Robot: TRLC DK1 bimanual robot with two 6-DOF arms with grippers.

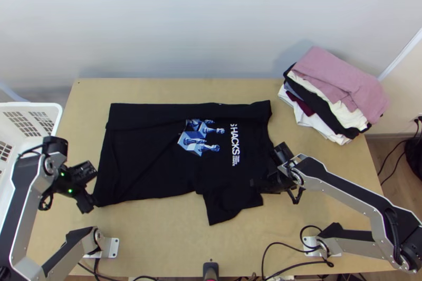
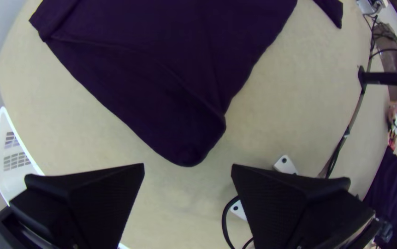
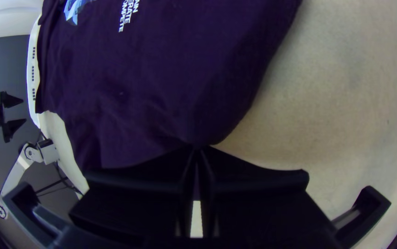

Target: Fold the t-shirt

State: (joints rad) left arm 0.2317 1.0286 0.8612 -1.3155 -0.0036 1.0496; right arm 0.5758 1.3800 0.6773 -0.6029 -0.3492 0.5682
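Observation:
The black t-shirt lies mostly spread with its blue-and-white print up, a long strip folded over along its far side and a sleeve sticking out toward the near edge. My left gripper stands open beside the shirt's near left corner. In the left wrist view, that rounded corner of the shirt lies just beyond the open left gripper. My right gripper is at the shirt's near right part, by the sleeve. The right wrist view has the right gripper shut on the edge of the shirt.
A stack of folded clothes, pink on top, sits at the table's far right corner. A white basket stands at the left. Bare table lies between the shirt and the near edge, where cables run.

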